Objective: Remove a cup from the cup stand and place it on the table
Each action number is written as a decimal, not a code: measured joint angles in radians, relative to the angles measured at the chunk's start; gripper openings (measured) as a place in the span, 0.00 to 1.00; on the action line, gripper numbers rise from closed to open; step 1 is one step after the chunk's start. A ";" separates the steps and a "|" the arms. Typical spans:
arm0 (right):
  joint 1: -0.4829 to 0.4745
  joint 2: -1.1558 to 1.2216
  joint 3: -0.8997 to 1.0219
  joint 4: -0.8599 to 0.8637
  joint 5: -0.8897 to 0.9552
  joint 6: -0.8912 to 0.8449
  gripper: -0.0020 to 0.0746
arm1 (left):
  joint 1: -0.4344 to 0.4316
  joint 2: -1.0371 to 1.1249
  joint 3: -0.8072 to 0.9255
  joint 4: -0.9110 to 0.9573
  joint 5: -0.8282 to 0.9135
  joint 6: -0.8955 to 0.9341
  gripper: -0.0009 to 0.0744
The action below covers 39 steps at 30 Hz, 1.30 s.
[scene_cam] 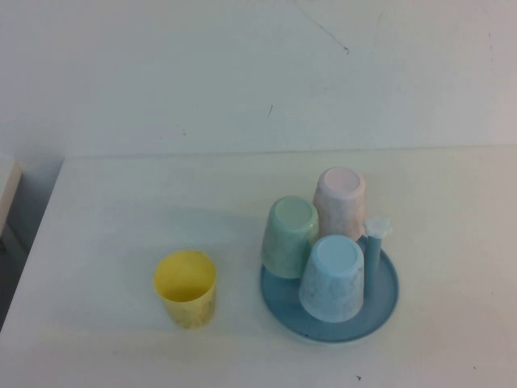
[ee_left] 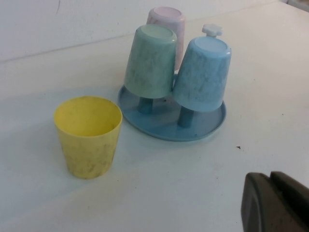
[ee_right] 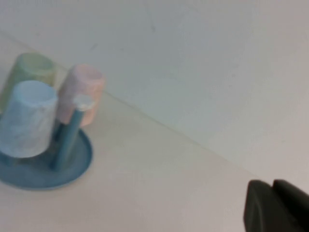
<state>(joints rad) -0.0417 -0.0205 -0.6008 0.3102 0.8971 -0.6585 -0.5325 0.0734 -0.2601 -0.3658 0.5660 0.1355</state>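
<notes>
Your yellow cup (scene_cam: 186,288) stands upright on the table (scene_cam: 113,210), apart from the cup stand (scene_cam: 386,301). Open tabletop lies all round it. Both grippers are empty, though only dark tips of the left gripper (ee_left: 276,202) and right gripper (ee_right: 276,207) show.

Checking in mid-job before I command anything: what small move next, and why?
Probably none beyond keeping the left arm parked while the right arm moves. The yellow cup stands upright on the table, apart from the cup stand. Left gripper and right gripper are raised, holding nothing.
</notes>
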 joint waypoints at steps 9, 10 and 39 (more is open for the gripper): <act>0.000 0.000 0.186 -0.274 -0.372 0.184 0.05 | 0.000 0.000 0.000 0.000 0.000 -0.001 0.01; 0.000 0.000 0.227 -0.300 -0.401 0.217 0.05 | 0.000 0.000 0.000 0.000 0.000 -0.002 0.01; 0.000 0.000 0.626 -0.370 -0.542 0.371 0.05 | 0.000 0.000 0.000 0.000 0.000 -0.002 0.01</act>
<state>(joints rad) -0.0417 -0.0209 0.0254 -0.0600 0.3551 -0.2872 -0.5325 0.0734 -0.2601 -0.3658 0.5660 0.1333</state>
